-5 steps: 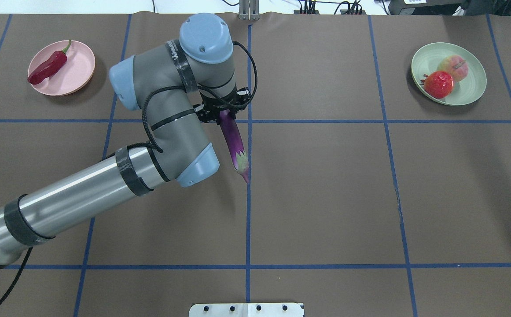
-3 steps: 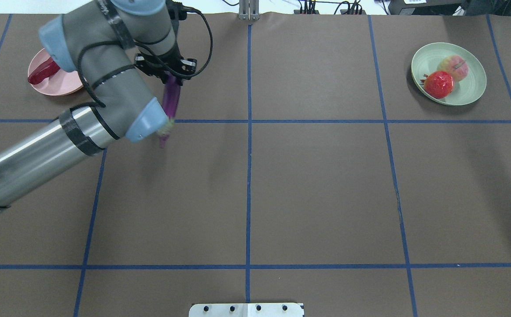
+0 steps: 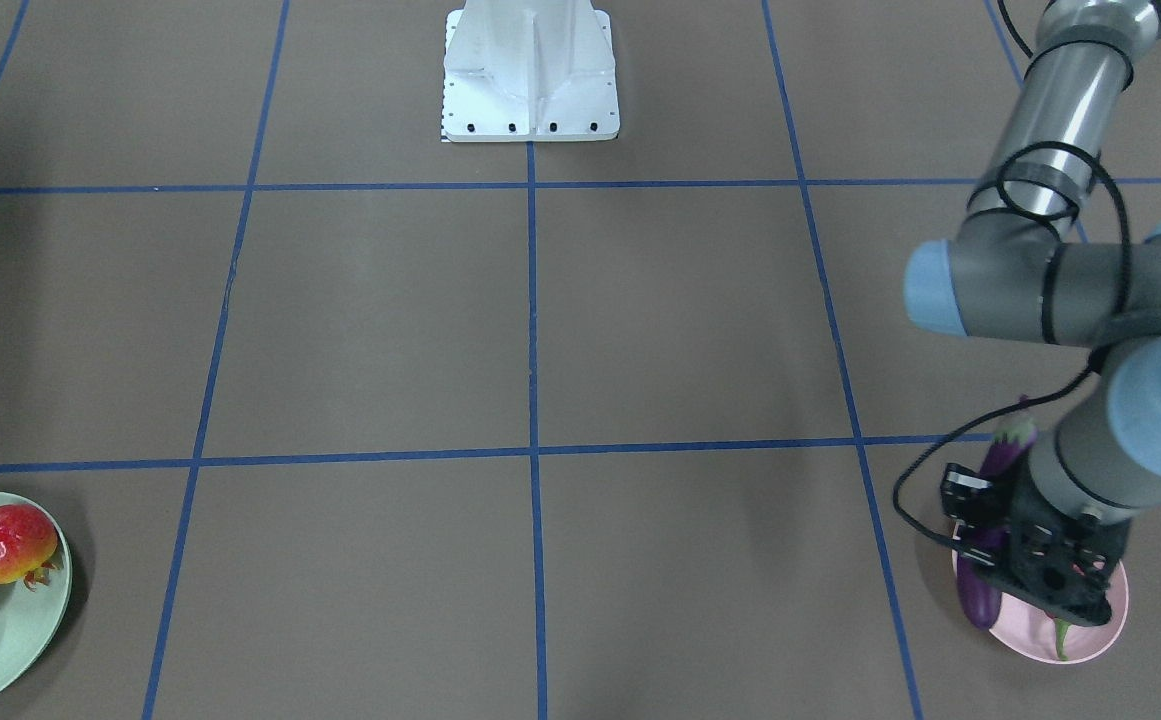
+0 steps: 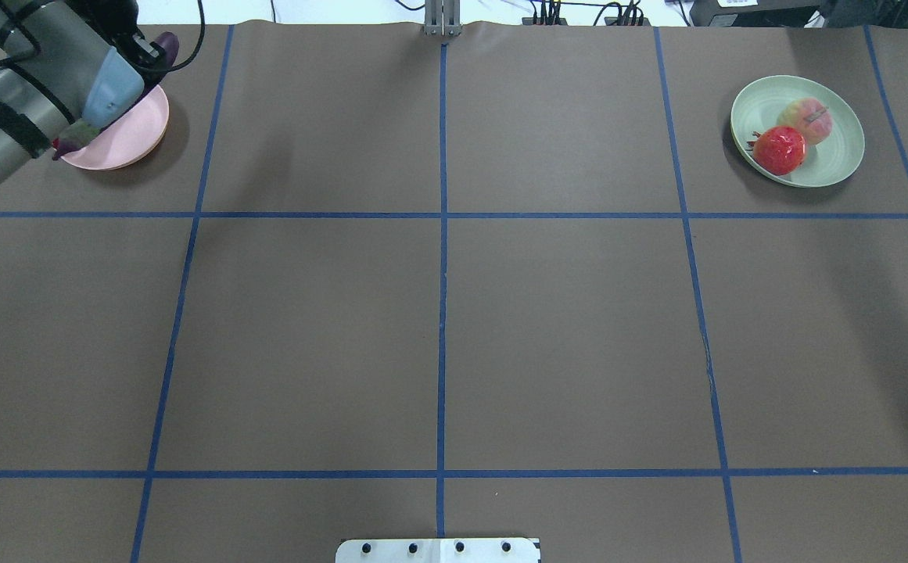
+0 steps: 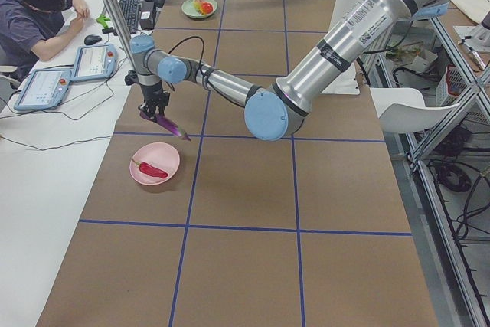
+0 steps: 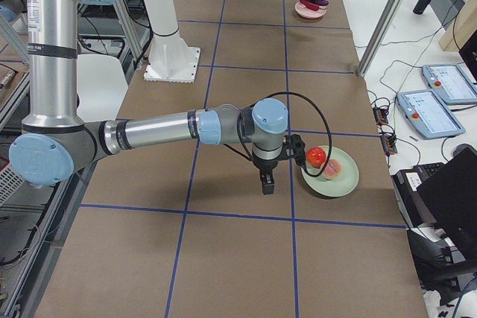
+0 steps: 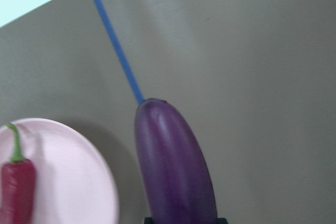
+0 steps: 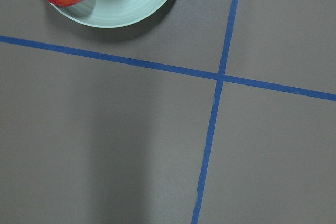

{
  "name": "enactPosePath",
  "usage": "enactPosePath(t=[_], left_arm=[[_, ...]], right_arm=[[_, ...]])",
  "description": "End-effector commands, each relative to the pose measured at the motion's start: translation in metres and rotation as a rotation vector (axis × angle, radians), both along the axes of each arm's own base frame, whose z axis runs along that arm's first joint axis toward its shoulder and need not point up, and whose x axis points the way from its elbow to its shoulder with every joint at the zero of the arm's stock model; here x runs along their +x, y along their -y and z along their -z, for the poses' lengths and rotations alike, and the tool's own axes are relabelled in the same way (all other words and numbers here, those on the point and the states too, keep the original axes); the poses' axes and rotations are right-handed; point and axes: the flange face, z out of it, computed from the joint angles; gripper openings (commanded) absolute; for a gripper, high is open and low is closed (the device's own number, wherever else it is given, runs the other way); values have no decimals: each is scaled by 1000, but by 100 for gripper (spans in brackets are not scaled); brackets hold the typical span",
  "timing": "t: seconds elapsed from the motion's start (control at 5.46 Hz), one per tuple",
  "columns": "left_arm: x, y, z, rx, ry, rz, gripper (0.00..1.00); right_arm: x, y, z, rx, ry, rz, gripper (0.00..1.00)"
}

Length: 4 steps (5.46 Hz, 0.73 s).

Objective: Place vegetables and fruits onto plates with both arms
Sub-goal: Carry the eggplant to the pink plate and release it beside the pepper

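Note:
My left gripper (image 3: 1002, 556) is shut on the purple eggplant (image 3: 986, 535), which hangs tilted in the air at the pink plate (image 3: 1100, 640). In the left wrist view the eggplant (image 7: 173, 166) points out past the rim of the pink plate (image 7: 73, 182), where the red chili pepper (image 7: 18, 187) lies. The pomegranate (image 4: 778, 148) and the peach (image 4: 809, 119) rest on the mint green plate (image 4: 841, 160). My right gripper (image 6: 266, 182) hovers over the table just beside that plate (image 6: 335, 178); I cannot tell whether it is open or shut.
The white base plate (image 3: 530, 75) stands at the robot's side of the table. Blue tape lines cross the brown table cover. A person (image 5: 34, 13) sits at a side desk with tablets beyond the pink plate's end.
My left arm has swung from the table's middle to the far left corner with the eggplant in its grip, and now covers the chili pepper in the overhead view.

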Motion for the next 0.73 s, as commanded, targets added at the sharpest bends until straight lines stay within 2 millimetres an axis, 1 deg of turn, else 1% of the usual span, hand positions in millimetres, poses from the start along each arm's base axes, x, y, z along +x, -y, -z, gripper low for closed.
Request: enactPosePath(t=[0.0, 0.18, 0.37, 0.55], left_arm=[[-12, 17, -67, 73, 61, -72, 0], [4, 13, -65, 9, 56, 14, 13], [27, 6, -59, -45, 24, 116, 83], [30, 4, -64, -42, 19, 117, 99]], right_arm=[[-1, 0, 0, -2, 1, 2, 100], [-1, 1, 1, 1, 1, 2, 100], [-1, 1, 1, 3, 1, 2, 100], [-1, 1, 1, 3, 1, 2, 100]])
